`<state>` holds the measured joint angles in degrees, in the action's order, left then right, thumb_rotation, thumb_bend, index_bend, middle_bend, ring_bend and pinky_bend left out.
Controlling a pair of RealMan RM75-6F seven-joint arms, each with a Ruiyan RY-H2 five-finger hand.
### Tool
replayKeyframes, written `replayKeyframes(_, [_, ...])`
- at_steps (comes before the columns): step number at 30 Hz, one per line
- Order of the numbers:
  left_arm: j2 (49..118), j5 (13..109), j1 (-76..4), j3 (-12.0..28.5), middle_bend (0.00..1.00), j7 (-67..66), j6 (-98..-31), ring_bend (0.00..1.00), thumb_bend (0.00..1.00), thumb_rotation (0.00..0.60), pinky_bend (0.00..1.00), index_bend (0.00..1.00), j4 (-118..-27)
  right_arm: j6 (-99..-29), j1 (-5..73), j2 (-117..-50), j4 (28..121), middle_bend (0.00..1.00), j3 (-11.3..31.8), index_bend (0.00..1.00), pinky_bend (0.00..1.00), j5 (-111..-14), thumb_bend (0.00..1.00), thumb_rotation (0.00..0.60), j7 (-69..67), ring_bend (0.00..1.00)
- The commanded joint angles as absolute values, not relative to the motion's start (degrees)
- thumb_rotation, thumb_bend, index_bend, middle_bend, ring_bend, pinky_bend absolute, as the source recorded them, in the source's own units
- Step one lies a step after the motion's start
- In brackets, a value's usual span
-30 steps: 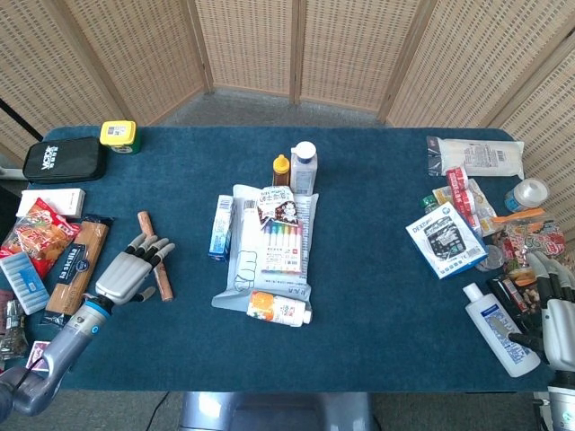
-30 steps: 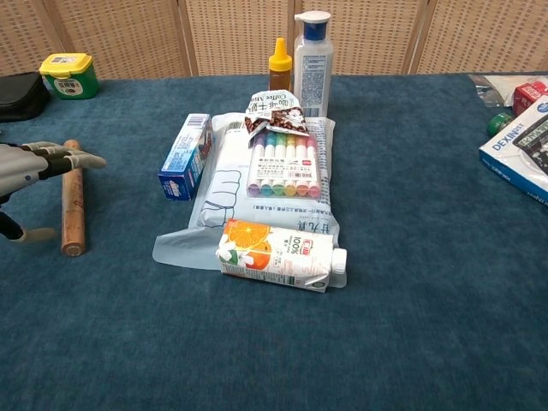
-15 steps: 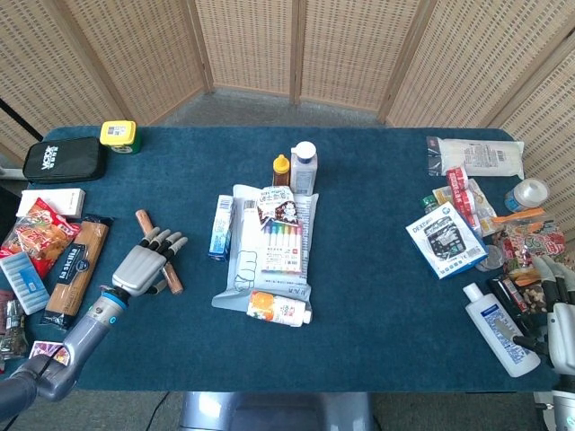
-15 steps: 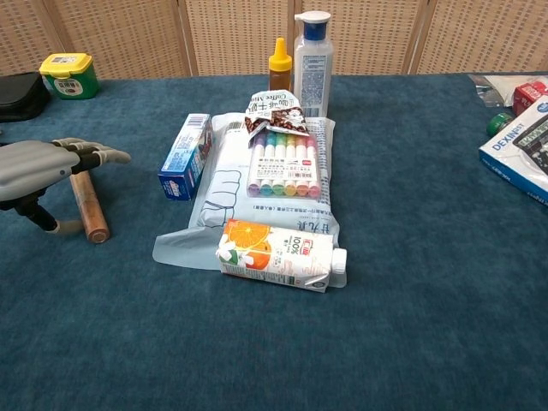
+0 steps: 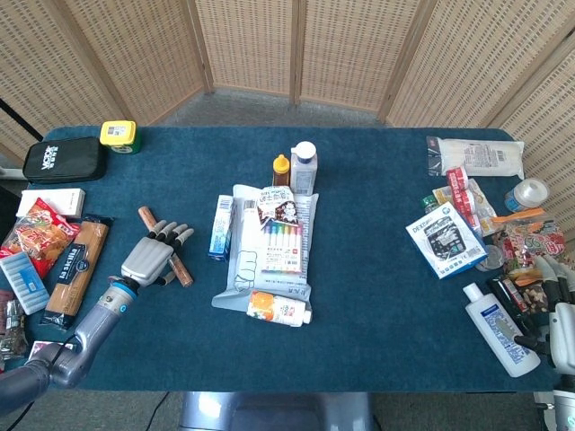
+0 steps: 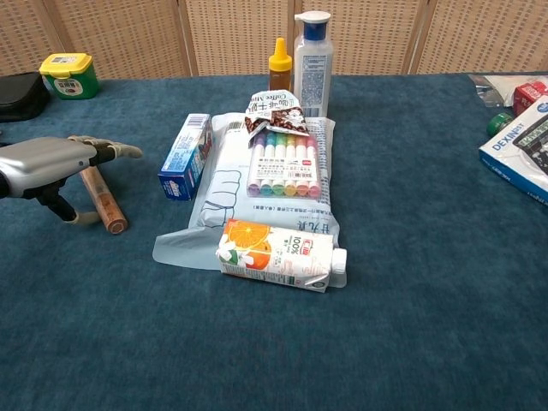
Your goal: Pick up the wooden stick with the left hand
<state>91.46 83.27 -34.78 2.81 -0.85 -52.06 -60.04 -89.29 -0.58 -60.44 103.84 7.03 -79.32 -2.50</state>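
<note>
The wooden stick [image 5: 183,273] lies slanted on the blue table cloth at the left, its near end [image 6: 110,216] pointing toward the middle of the table. My left hand [image 5: 151,257] lies across its middle with fingers stretched out over it. In the chest view the left hand [image 6: 47,159] covers the stick's far part, and the thumb hangs down on the stick's left side. The stick looks to be resting on the cloth. My right hand [image 5: 559,310] sits at the table's far right edge, fingers apart, holding nothing.
A blue toothpaste box [image 6: 186,157] stands just right of the stick, beside a plastic bag with markers [image 6: 282,163] and a juice carton [image 6: 278,254]. A pasta packet [image 5: 75,266] and snacks lie to the hand's left. A white bottle [image 5: 499,329] lies by the right hand.
My left hand has moved right and forward over the stick. The stick's near end has swung to the right, toward the toothpaste box. The right hand stays put.
</note>
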Motion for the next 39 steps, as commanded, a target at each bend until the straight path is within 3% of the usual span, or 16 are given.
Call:
replayKeyframes(1, [91.14, 81.87, -35.62, 2.91, 0.00, -0.96, -49.94, 0.00, 0.33, 0.600, 0.00, 0.00, -60.58, -89.26, -0.58, -60.45, 103.86, 0.00, 7.04, 0.00, 0.00, -79.38, 0.00, 0.600, -2.44, 0.00])
replayKeyframes(3, [90.82, 81.42, -35.89, 2.91, 0.00, -1.13, -49.25, 0.00, 0.33, 0.600, 0.00, 0.00, -61.07, -89.32, -0.61, -60.43, 103.93, 0.00, 7.07, 0.00, 0.00, -79.42, 0.00, 0.600, -2.46, 0.00])
replayKeyframes(5, [90.47, 81.12, -35.98, 2.85, 0.03, -1.38, -49.00, 0.04, 0.33, 0.600, 0.00, 0.07, -61.38, -89.49, -0.73, -60.38, 104.03, 0.00, 7.09, 0.00, 0.00, -79.46, 0.00, 0.600, -2.47, 0.00])
replayKeyframes(8, [89.98, 80.52, -35.88, 2.72, 0.24, -1.63, -48.67, 0.27, 0.33, 0.600, 0.02, 0.27, -61.73, -89.62, -0.83, -60.34, 104.01, 0.00, 7.15, 0.00, 0.00, -79.45, 0.00, 0.600, -2.58, 0.00])
replayKeyframes(13, [88.98, 80.09, -35.53, 2.07, 0.51, -2.62, -48.50, 0.57, 0.33, 0.600, 0.35, 0.54, -62.59, -89.50, -0.84, -60.43, 103.94, 0.00, 7.19, 0.00, 0.00, -79.37, 0.00, 0.600, -2.67, 0.00])
replayKeyframes(17, [88.36, 79.69, -35.01, 1.80, 0.63, -3.85, -49.23, 0.72, 0.33, 0.600, 0.52, 0.65, -63.59, -89.33, -0.69, -60.40, 104.07, 0.00, 7.33, 0.00, 0.00, -79.43, 0.00, 0.600, -2.65, 0.00])
replayKeyframes(25, [87.39, 79.16, -33.97, 2.69, 0.72, -2.88, -52.14, 0.83, 0.33, 0.600, 0.67, 0.73, -65.01, -89.41, -0.67, -60.36, 104.26, 0.00, 7.47, 0.00, 0.00, -79.66, 0.00, 0.600, -3.05, 0.00])
replayKeyframes(39, [82.85, 75.97, -33.26, 6.91, 0.78, 7.53, -53.55, 0.91, 0.33, 0.600, 0.78, 0.82, -71.66, -89.76, -1.04, -60.31, 103.36, 0.00, 7.54, 0.00, 0.00, -79.91, 0.00, 0.600, -4.69, 0.00])
